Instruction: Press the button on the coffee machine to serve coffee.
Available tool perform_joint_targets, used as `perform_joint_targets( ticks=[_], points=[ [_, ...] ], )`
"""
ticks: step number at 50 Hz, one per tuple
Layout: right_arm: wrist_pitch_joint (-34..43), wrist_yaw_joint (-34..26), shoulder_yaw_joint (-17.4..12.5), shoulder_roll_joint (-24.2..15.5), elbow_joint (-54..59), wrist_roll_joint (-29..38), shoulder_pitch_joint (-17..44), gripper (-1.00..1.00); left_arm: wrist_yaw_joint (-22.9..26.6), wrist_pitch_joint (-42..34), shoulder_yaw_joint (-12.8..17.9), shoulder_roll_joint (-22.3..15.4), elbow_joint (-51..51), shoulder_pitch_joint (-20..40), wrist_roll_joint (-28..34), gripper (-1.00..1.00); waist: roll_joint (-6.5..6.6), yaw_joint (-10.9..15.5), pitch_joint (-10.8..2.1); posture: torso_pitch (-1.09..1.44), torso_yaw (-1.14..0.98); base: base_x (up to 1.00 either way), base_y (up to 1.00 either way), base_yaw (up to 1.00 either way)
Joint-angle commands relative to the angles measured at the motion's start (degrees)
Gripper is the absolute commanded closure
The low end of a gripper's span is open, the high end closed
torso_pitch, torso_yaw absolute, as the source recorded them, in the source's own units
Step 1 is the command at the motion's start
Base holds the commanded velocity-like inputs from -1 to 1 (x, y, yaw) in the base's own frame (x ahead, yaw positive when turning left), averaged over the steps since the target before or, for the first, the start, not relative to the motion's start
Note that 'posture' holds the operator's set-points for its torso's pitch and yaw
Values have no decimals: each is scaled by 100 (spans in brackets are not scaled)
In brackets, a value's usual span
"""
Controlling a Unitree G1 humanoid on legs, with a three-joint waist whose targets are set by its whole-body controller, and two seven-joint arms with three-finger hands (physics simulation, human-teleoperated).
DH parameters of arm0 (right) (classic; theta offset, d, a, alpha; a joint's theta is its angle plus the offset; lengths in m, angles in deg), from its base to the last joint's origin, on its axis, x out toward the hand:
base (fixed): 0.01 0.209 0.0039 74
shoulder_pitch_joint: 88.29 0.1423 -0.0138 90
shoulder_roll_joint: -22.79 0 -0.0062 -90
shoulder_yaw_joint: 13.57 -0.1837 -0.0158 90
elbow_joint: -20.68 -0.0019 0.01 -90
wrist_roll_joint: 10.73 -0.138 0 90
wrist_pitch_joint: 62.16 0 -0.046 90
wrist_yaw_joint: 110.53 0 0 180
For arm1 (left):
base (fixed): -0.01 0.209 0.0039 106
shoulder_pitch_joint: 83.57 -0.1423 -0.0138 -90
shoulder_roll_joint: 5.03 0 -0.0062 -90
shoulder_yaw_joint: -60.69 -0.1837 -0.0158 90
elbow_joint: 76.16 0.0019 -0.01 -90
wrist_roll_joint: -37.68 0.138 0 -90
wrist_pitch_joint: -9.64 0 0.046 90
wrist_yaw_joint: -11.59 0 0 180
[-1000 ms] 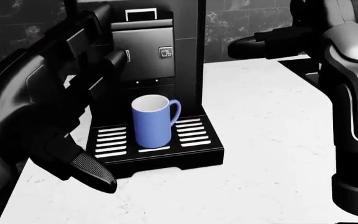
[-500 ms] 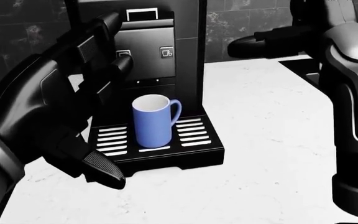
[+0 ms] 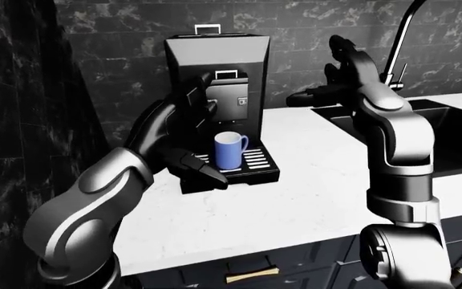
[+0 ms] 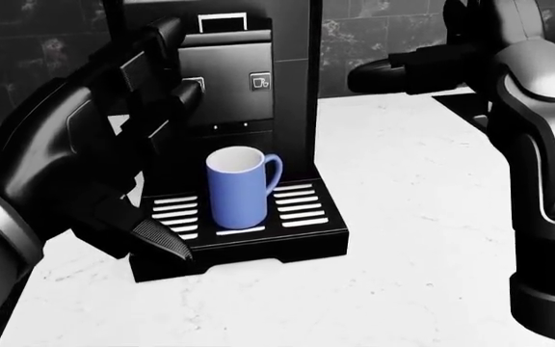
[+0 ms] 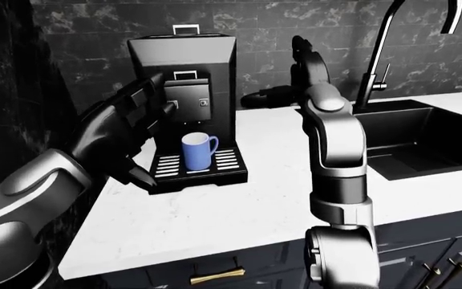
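Left hand (image 4: pixel 133 108): fingers spread, grasping nothing, one fingertip at the coffee machine (image 4: pixel 287 43) panel
Button (image 4: pixel 259 82): just right of that fingertip
Mug (image 4: pixel 239 186): below the hand, on the drip tray (image 4: pixel 307 217)
Advice: nudge right, push squarely, clear of the mug
Right hand (image 4: pixel 403 72): raised well off to the right, loose and empty

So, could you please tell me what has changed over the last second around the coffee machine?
The left hand has moved up and toward the coffee machine, and its fingers now lie across the left button of the panel. Whether they press it cannot be told. It grasped nothing. The blue mug stayed upright on the drip tray, and the right hand stayed raised, open, at the view's right, barely shifted.
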Motion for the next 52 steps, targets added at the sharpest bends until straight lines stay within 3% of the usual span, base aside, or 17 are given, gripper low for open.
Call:
perform_joint_targets(
  ticks=[1,40,52],
  points=[
    [-188,21,-40,-52,-129,12,211,-100,28,136,92,-19,-110,190,59,-100,-9,1,-51,-42,0,0,0,0],
    [-255,40,-40,-46,-32,-18,243,-100,561,584,-157,239,608,303,867,-100,-37,7,-51,-42,0,0,0,0],
    [-242,50,-34,-40,-54,-36,231,-100,596,528,-110,280,621,396,900,-100,-39,6,-45,-42,0,0,0,0]
  ],
)
